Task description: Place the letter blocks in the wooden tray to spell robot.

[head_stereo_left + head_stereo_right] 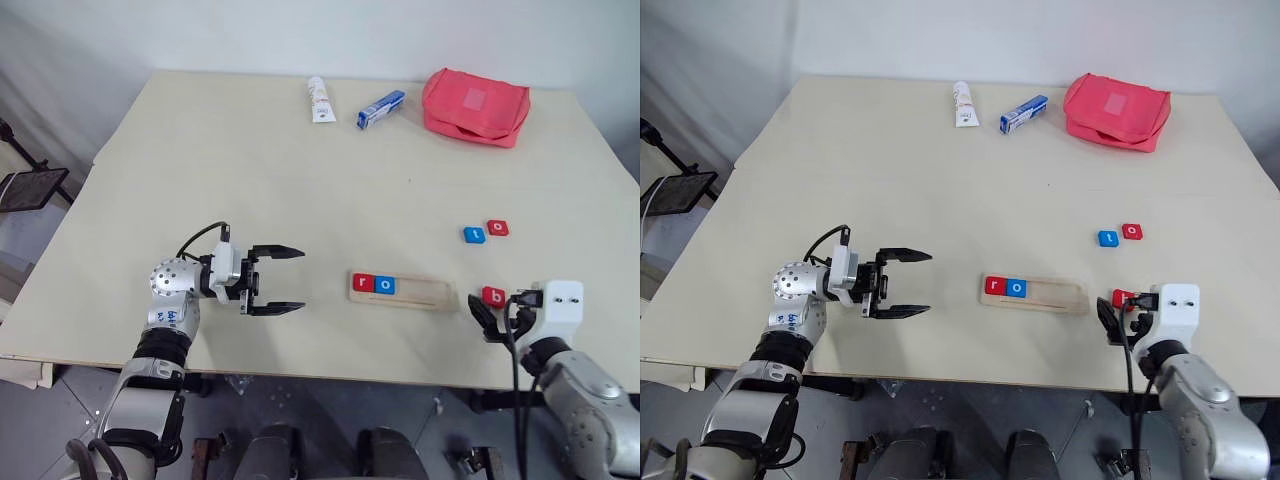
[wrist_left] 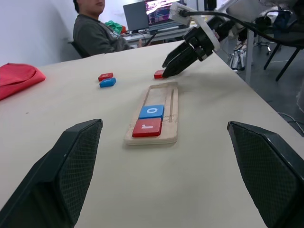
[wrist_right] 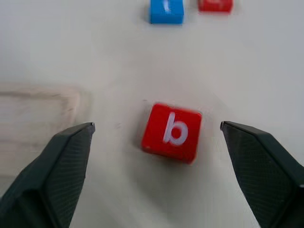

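Observation:
The wooden tray [image 1: 420,293] lies near the table's front edge. At its left end sit a red "r" block [image 1: 362,283] and a blue "o" block [image 1: 385,285]. A red "b" block [image 3: 172,131] lies flat on the table just right of the tray. My right gripper [image 1: 497,312] is open, its fingers spread wide on either side of the "b" block and not touching it. Farther back, a blue "t" block [image 1: 473,235] and a red "o" block [image 1: 498,228] lie side by side. Left of the tray, my left gripper [image 1: 285,280] is open and empty, pointing toward it.
At the far edge of the table are a red pouch [image 1: 475,105], a blue-and-white box [image 1: 381,109] and a white tube [image 1: 319,100]. A person [image 2: 95,31] sits beyond the table in the left wrist view. The table's front edge runs just below both grippers.

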`<control>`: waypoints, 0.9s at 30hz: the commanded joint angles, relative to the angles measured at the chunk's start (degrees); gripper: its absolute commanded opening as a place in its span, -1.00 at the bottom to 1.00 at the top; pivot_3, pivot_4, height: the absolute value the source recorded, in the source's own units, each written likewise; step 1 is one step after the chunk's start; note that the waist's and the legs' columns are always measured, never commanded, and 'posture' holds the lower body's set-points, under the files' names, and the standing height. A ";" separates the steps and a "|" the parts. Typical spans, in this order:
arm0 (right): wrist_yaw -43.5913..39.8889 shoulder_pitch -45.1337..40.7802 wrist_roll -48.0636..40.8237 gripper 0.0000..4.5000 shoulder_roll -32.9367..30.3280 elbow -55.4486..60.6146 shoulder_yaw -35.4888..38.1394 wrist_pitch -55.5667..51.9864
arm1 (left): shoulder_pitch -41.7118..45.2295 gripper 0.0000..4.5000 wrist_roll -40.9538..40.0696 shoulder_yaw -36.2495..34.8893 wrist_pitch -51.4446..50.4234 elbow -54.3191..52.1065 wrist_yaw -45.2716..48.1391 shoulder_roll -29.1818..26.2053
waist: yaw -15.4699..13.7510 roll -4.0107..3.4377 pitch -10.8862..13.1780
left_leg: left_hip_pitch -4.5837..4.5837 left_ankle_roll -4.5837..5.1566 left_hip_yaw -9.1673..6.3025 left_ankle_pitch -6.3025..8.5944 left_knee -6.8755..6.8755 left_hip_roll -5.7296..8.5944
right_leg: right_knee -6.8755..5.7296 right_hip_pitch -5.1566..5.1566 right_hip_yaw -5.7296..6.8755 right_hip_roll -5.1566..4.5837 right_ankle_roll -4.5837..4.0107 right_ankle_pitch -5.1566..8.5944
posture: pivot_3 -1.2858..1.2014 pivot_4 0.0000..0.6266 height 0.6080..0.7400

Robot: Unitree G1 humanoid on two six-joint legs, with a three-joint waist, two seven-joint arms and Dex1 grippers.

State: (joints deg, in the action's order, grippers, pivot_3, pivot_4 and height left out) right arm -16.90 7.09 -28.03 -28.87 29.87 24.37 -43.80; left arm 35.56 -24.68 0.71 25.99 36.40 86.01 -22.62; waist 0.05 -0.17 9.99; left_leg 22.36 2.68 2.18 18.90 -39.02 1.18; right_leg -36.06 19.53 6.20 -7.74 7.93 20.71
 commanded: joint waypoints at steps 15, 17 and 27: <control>-43.29 -15.64 11.81 0.99 -32.09 -31.91 -15.94 26.89 | -11.64 1.00 -0.95 -0.19 -4.06 -18.97 -2.41 -1.50 | -0.15 0.04 0.02 | -0.01 0.02 0.01 0.01 -0.05 -0.06 | 0.18 -0.14 0.11 -0.01 0.00 0.00 | 0.03 -0.52 1.00; -46.42 -19.36 13.26 0.99 -32.45 -36.55 -18.38 29.20 | -12.87 1.00 -0.85 -0.46 -3.98 -20.39 -3.31 -1.90 | -0.02 0.04 0.03 | 0.01 0.04 0.01 0.01 -0.05 -0.01 | 0.18 -0.14 0.13 -0.06 0.00 0.00 | 0.03 -0.52 1.00; -54.95 -28.76 19.81 0.99 -31.06 -50.97 -25.92 37.70 | -16.20 1.00 -1.06 -0.94 -4.35 -25.52 -7.38 -2.91 | 0.00 0.04 0.02 | 0.02 0.04 -0.01 0.01 -0.06 -0.02 | 0.18 -0.14 0.29 -0.14 0.01 0.00 | 0.03 -0.52 1.00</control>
State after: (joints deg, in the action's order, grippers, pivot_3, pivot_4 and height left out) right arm -71.04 -20.85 -9.41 -59.92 -19.89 -1.81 -7.55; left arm 19.71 -25.38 0.34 21.70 13.36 79.50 -25.20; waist 0.05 -0.14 10.01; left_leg 22.37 2.71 2.16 18.91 -39.09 1.14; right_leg -35.88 19.38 6.53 -7.88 7.94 20.71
